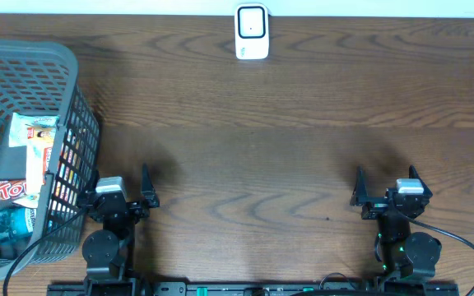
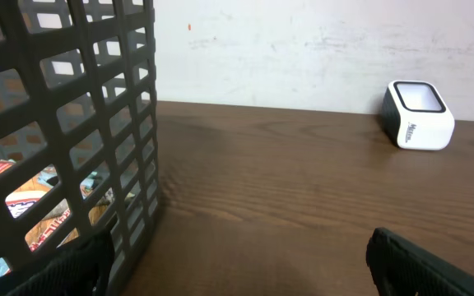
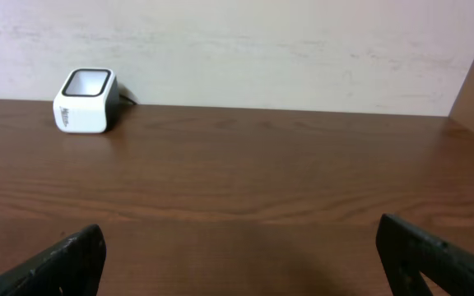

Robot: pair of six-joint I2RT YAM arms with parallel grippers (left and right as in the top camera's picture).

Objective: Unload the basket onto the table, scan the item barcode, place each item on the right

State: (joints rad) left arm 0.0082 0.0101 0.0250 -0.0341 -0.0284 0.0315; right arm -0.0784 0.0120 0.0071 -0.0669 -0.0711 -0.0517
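From overhead, the left gripper (image 1: 120, 187) sits at the near edge of the table (image 1: 245, 156), jaws spread wide and closed on nothing, its outer jaw just beside the wall of a grey mesh basket (image 1: 71, 70). The right gripper (image 1: 387, 187), well apart on the other side, is likewise released and touches no object. There are two grippers, one basket and one barcode scanner (image 1: 252, 31), a small white unit with a pale, dark-framed window standing at the far edge of the table. The items to scan lie inside the basket: at least three can be told apart, a white packet (image 1: 33, 131) with printed pictures, a red wrapper (image 1: 11, 191) with white lettering and a blue item (image 1: 11, 220); no barcode can be made out. In the left wrist view, the left gripper (image 2: 237, 263) shows wide-set dark jaws with bare wood between, the basket (image 2: 72, 123) close on the left with colourful packaging behind its mesh, and the barcode scanner (image 2: 418, 117) far right by the wall (image 2: 286, 49). In the right wrist view, the right gripper (image 3: 245, 263) is equally wide and empty, with the barcode scanner (image 3: 86, 100) far left.
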